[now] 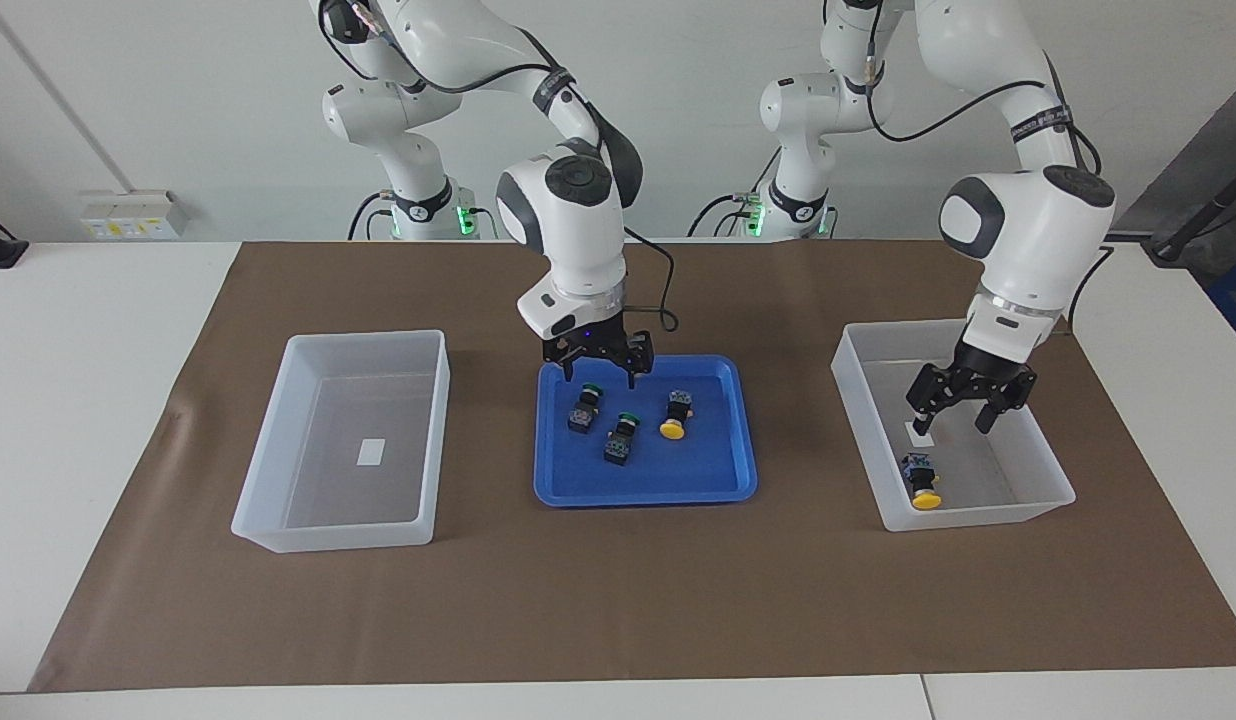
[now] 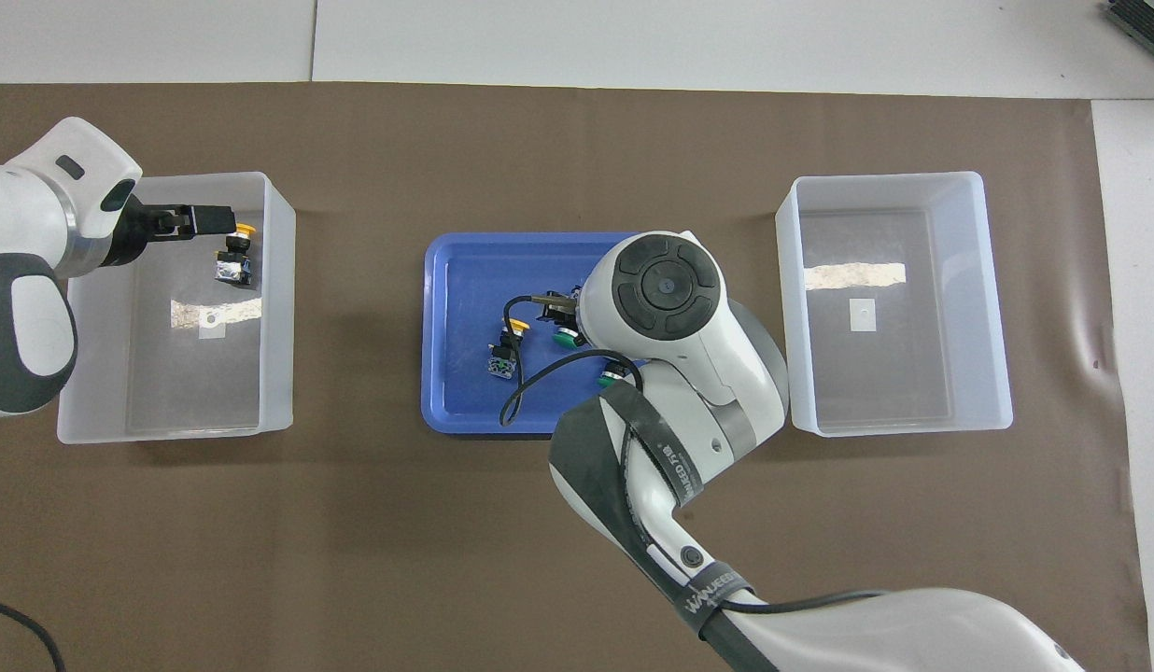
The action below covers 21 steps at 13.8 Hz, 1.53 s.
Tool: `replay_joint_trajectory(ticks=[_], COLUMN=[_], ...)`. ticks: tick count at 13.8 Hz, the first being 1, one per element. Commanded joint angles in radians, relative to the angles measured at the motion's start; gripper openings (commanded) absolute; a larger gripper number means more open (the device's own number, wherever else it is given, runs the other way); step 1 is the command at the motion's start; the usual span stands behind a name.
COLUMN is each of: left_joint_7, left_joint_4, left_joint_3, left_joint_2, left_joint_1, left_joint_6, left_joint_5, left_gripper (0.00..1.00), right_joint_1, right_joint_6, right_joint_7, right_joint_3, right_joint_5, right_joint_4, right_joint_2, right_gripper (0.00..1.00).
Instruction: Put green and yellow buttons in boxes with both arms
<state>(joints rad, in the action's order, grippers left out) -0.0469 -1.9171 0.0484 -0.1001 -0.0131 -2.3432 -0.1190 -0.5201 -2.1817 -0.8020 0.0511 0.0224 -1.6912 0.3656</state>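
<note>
A blue tray (image 1: 718, 485) (image 2: 446, 392) in the middle holds two green buttons (image 1: 583, 405) (image 1: 620, 437) and a yellow button (image 1: 675, 413) lying on their sides. In the overhead view the tray's green buttons (image 2: 566, 336) (image 2: 610, 378) show partly under the right arm. My right gripper (image 1: 601, 378) is open and empty, just above the green button nearest the robots. A second yellow button (image 1: 921, 480) (image 2: 233, 257) lies in the clear box (image 1: 858, 400) (image 2: 278, 308) at the left arm's end. My left gripper (image 1: 953, 420) (image 2: 194, 221) hangs open and empty over that box.
A second clear box (image 1: 268, 500) (image 2: 992, 308) at the right arm's end holds only a white sticker. A brown mat (image 1: 618, 600) covers the table under everything. A black cable (image 2: 516, 392) from the right wrist hangs over the tray.
</note>
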Motion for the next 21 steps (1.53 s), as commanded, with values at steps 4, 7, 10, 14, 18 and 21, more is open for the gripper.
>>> replay_joint_trajectory(ticks=[4,7,10,14,18,21], left_joint_7=[-0.002,-0.008,-0.008,-0.016,-0.025,-0.034], left_joint_4=[-0.036,-0.04,-0.039,-0.036,-0.03,-0.029], left_joint_3=[-0.007,-0.005,-0.005,-0.004,-0.002,-0.002], left_joint_2=[0.051,0.056,0.056,0.051,0.039,0.037], left_joint_1=[-0.162,-0.18,-0.189,-0.188,-0.206,-0.211], left_joint_6=[0.035,0.03,0.036,0.032,0.03,0.027], left_joint_5=[-0.008,-0.008,-0.008,-0.008,-0.011,-0.014], left_gripper=[1.0,1.0,1.0,1.0,1.0,1.0], right_joint_1=[-0.023,-0.027,-0.026,-0.029,-0.028,-0.027], right_joint_6=[-0.091,-0.153,-0.164,-0.197,-0.205,-0.227], right_joint_7=[-0.049,-0.057,-0.063,-0.075,-0.091,-0.091], right_joint_3=[-0.002,-0.004,-0.004,-0.005,-0.005,-0.005], right_joint_5=[0.044,0.051,0.067,0.079,0.08,0.08], right_joint_4=[0.059,0.061,0.05,0.019,0.005,-0.025], right_joint_2=[0.13,0.167,0.173,0.18,0.18,0.179], right_gripper=[0.95,0.94,0.94,0.94,0.77,0.66])
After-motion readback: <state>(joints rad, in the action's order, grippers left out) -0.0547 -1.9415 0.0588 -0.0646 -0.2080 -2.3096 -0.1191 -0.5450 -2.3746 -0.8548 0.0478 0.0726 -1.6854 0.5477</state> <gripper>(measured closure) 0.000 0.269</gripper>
